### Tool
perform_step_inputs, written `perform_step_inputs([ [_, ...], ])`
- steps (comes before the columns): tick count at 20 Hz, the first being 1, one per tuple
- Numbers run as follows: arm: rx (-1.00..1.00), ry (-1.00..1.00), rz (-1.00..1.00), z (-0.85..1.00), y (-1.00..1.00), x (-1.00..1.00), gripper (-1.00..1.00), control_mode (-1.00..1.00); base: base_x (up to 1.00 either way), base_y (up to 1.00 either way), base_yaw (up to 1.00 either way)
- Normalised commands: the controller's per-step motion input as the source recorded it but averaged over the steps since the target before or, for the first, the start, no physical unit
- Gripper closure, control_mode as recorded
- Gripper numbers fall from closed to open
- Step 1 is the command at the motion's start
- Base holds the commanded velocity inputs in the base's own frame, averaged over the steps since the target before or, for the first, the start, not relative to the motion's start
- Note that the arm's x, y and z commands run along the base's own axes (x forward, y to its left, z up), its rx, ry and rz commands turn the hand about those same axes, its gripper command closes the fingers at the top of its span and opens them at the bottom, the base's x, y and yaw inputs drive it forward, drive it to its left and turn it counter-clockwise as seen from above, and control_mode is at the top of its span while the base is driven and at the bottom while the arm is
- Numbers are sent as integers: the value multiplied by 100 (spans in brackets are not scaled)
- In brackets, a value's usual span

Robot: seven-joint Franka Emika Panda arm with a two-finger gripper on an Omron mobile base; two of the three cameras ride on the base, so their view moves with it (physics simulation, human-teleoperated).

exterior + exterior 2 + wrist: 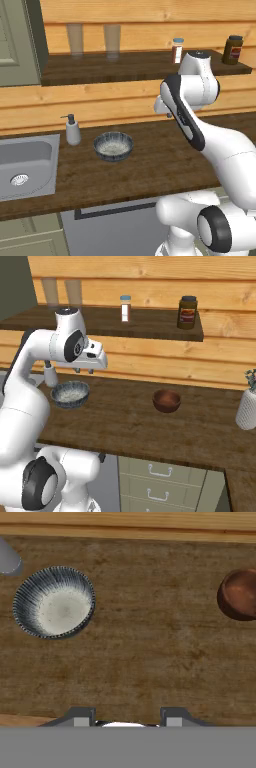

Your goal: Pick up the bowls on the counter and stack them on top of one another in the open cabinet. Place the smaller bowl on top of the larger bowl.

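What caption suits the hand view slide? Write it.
Open gripper hangs above the counter between ribbed grey-blue bowl and reddish-brown bowl.

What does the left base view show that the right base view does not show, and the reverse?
Left base view alone: most of the steel sink set in the counter, and the grey-green cabinet door at the shelf's left end.

Right base view alone: the smaller reddish-brown bowl on the counter, a white vase at the right edge, and drawers under the counter.

Both: the ribbed grey-blue bowl beside the soap dispenser, the dark shelf holding two glasses, a small white-labelled bottle and a dark jar, and the robot's arm.
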Motion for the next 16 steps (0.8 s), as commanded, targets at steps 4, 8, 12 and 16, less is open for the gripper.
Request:
perform_step_inputs([
  [4, 2, 1, 12, -15, -25, 36, -100, -100, 0, 0, 0],
  [8, -1, -9, -11, -54, -21, 0, -100, -100, 0, 0, 0],
  [12, 0, 0, -6, -50, -67, 0, -100, -100, 0, 0, 0],
  [16, 2, 0, -7, -55, -87, 8, -100, -100, 0, 0, 0],
])
